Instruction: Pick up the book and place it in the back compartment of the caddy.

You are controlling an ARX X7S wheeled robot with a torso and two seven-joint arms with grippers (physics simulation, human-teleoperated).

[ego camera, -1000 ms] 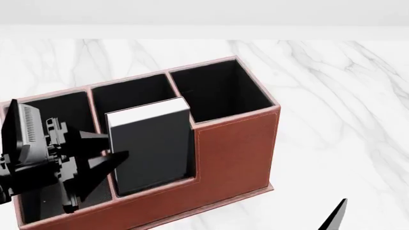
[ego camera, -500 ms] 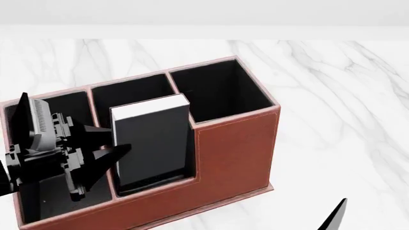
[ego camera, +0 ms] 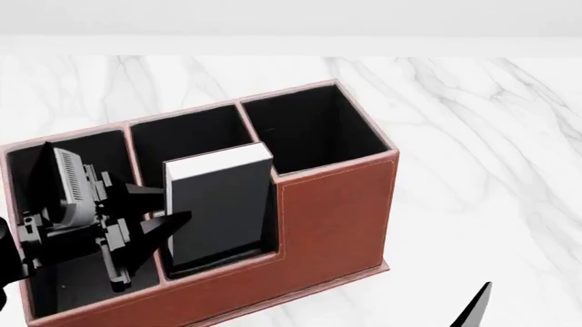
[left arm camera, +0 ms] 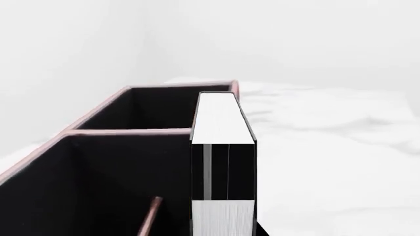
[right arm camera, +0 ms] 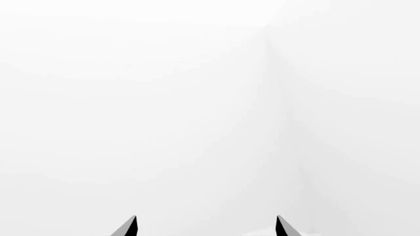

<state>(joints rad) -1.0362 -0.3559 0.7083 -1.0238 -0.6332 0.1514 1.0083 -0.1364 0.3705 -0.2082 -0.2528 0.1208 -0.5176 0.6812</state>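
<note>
The reddish-brown caddy (ego camera: 332,218) stands on the marble table. The black book (ego camera: 218,211), white page edge upward, stands upright in the middle cell next to the caddy's lowered outer wall (ego camera: 223,274), its top above that wall. My left gripper (ego camera: 162,208) is over the left end cell, its fingers closed across the book's left edge. In the left wrist view the book (left arm camera: 223,123) fills the centre, with the thin cross divider (left arm camera: 149,219) beside it. My right gripper (right arm camera: 206,226) is open and empty; one fingertip (ego camera: 478,306) shows at the head view's lower right.
The tall-walled end cell (ego camera: 309,129) is to the right of the book, and the far middle cell (ego camera: 187,136) is behind it. White marble table (ego camera: 473,136) surrounds the caddy. A white wall lies beyond the table's far edge.
My left gripper has moved right with the book. The book has shifted right towards the stepped wall and sits slightly lower in the cell. The right gripper has not moved.
</note>
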